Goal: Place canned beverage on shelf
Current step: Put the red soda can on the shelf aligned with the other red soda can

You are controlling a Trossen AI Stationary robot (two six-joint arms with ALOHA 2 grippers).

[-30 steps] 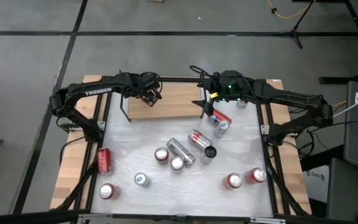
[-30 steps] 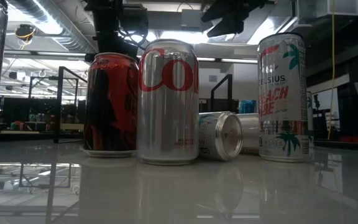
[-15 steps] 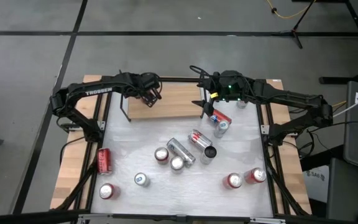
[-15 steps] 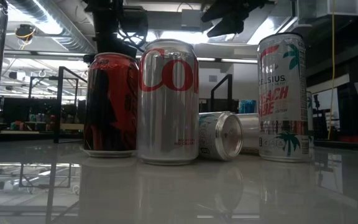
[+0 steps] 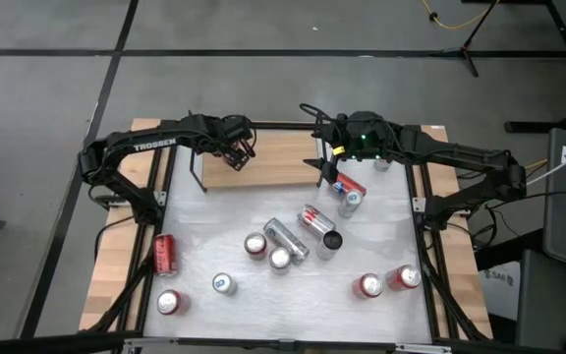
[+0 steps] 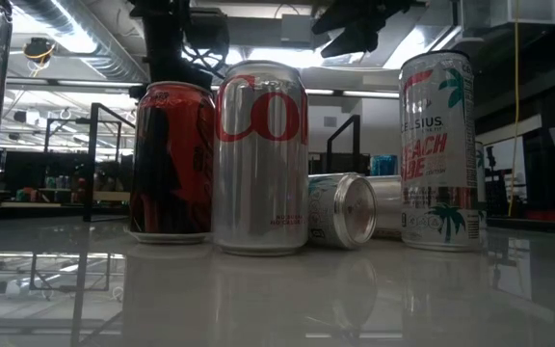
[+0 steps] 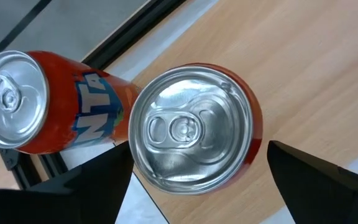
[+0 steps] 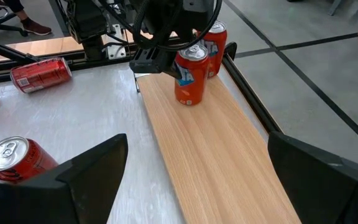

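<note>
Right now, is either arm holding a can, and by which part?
Neither holds one. The left gripper has its fingers spread either side of an orange can standing on the shelf, clear of it. The right gripper is open.

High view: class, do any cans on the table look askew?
Yes. Four cans lie tipped on their sides: a red can at the table's left edge, a silver can and a striped can mid-table, another red can beside the shelf. Others stand upright.

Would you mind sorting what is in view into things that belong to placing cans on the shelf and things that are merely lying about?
Belonging to the job:
- shelf
- two orange cans standing on it
- left gripper, open around the nearer can
- right gripper, open over the shelf's other end

Lying about:
- red can on its side
- cable on the floor
</note>
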